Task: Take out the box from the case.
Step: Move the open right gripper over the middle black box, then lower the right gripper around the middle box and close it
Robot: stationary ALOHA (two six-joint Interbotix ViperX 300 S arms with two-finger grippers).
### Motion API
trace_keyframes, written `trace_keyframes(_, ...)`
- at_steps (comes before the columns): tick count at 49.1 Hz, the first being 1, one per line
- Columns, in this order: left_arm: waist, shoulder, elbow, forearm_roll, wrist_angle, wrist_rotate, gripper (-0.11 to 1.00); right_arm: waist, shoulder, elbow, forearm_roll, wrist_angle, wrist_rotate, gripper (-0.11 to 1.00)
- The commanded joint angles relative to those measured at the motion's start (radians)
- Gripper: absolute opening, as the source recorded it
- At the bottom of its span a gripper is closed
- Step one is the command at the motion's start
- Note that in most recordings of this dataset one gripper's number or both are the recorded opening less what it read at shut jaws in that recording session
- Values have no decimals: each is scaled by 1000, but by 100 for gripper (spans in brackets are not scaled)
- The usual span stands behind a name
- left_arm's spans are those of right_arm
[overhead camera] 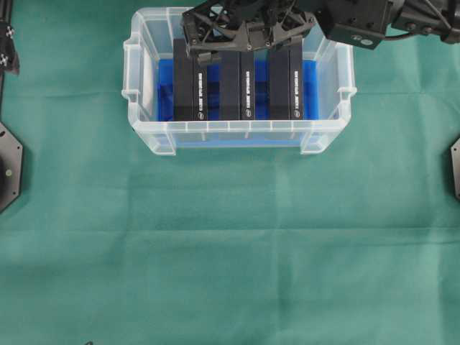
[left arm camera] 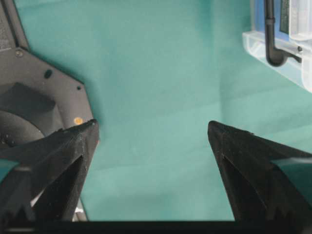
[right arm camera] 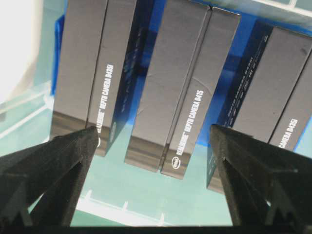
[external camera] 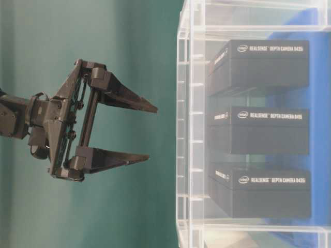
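- Jaws of the right gripper (right arm camera: pixel 155 141) stand wide apart and hold nothing; in its wrist view the black fingertips (right arm camera: pixel 73 146) straddle the middle black rectangular cardboard camera box (right arm camera: pixel 178 92).
- Jaws of the left gripper (left arm camera: pixel 153 131) are likewise spread and empty, over bare green cloth table cover (left arm camera: pixel 156 73), near the case's left end.
- Three such boxes lie side by side on the blue cloth floor (overhead camera: pixel 164 90) of the large clear plastic case (overhead camera: pixel 237 133), which sits by the table's far edge.
- Step in hand, as judged: approach; no box is yet touched.
- Next move calls for lowering around the middle box without striking its neighbours, then closing and lifting clear of the rim.
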Motion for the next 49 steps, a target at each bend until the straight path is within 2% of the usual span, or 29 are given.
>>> trace_keyframes(1, 3, 0, -18, 0, -3, -2, 99, 2, -18, -23, 2, -3, -3, 95)
trace_keyframes(22, 3, 0, -18, 0, -3, 0, 99, 3, 14, -9, 15, -3, -6, 95)
trace_keyframes(35, 3, 0, -18, 0, 2, 2, 99, 3, 18, 41, 23, -11, -5, 95)
trace_keyframes(49, 3, 0, -17, 0, 2, 2, 99, 3, 18, 89, 26, -78, -5, 95)
